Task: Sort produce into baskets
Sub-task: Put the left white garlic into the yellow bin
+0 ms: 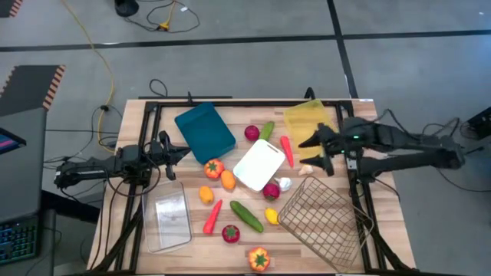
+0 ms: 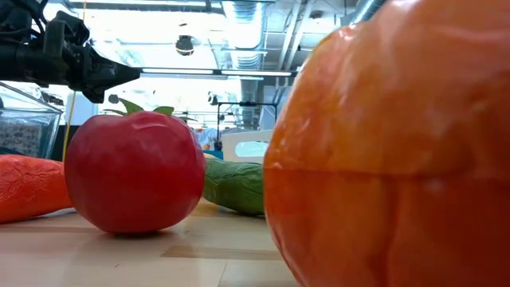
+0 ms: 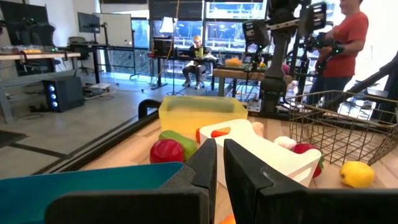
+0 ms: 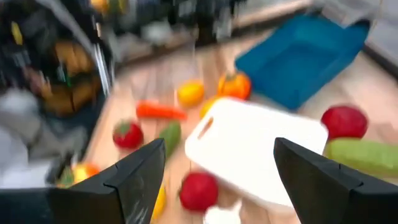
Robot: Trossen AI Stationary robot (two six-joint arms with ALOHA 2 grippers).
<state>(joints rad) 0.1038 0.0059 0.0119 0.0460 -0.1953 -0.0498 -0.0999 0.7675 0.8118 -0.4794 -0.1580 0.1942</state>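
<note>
Toy produce lies loose on the wooden table: a tomato [image 1: 214, 168], an orange [image 1: 228, 180], a carrot [image 1: 212, 216], a cucumber [image 1: 246, 215], a pepper [image 1: 258, 259] and white garlic [image 1: 305, 170]. The teal tray [image 1: 204, 130], yellow tray [image 1: 307, 119], white tray [image 1: 259, 165], clear bin [image 1: 170, 218] and wire basket [image 1: 322, 215] hold no produce that shows. My left gripper [image 1: 182, 153] is shut and empty beside the teal tray's near left corner. My right gripper [image 1: 311, 149] is open and empty above the table between the yellow tray and the garlic; its wrist view [image 4: 217, 168] looks at the white tray [image 4: 255, 149].
A red berry [image 1: 252, 133], a second cucumber [image 1: 266, 130] and a second carrot [image 1: 287, 151] lie between the teal and yellow trays. A lemon [image 1: 271, 216] and a tomato [image 1: 231, 233] lie near the front. People show in the room beyond the table [image 3: 345, 43].
</note>
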